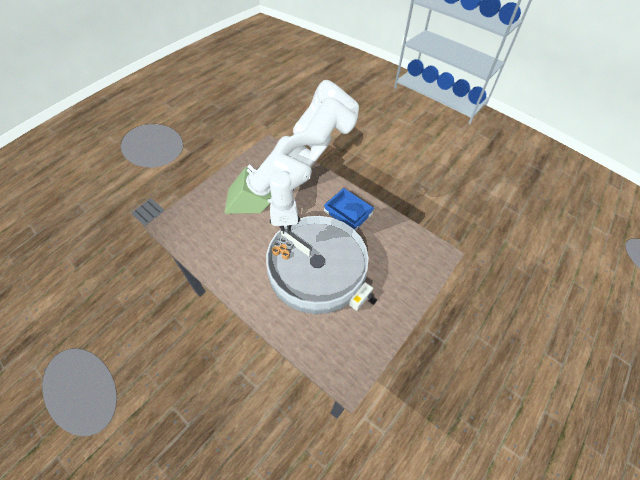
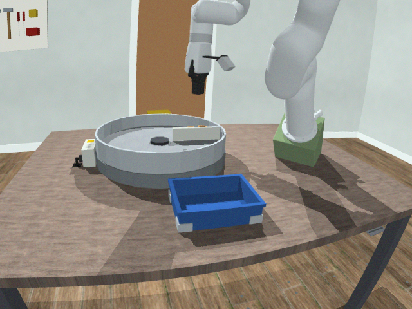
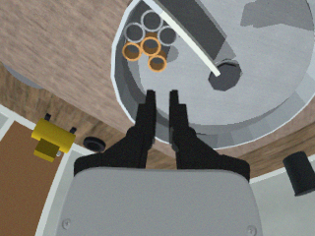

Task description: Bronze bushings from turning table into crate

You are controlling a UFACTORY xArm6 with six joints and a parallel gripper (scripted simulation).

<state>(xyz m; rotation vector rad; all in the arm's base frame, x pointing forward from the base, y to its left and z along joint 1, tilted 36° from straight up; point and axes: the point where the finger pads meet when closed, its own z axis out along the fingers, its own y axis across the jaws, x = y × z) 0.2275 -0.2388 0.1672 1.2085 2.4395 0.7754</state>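
Observation:
Three bronze bushings (image 1: 281, 251) (image 3: 152, 46) lie together on the turning table (image 1: 320, 300) (image 2: 149, 156) (image 3: 117, 81), near its rim. Their tops just show behind the bar in the exterior view (image 2: 201, 125). Three steel bushings (image 1: 283, 241) (image 3: 153, 22) lie right behind them, against a white bar (image 1: 299, 245) (image 2: 196, 133) (image 3: 191, 39) that runs from the rim to the dark hub (image 1: 317, 261) (image 3: 224, 78). My gripper (image 1: 283, 227) (image 2: 198, 91) (image 3: 162, 101) hangs high above the table's edge, pointing down, nearly shut with nothing between the fingers. The blue crate (image 1: 348, 206) (image 2: 216, 206) is empty beside the turning table.
A white control box (image 1: 360, 298) (image 2: 87, 152) sits against the turning table's side. The arm stands on a green block (image 1: 242, 198) (image 2: 299, 146) at the table's edge. A shelf (image 1: 454, 56) with blue balls stands by the far wall.

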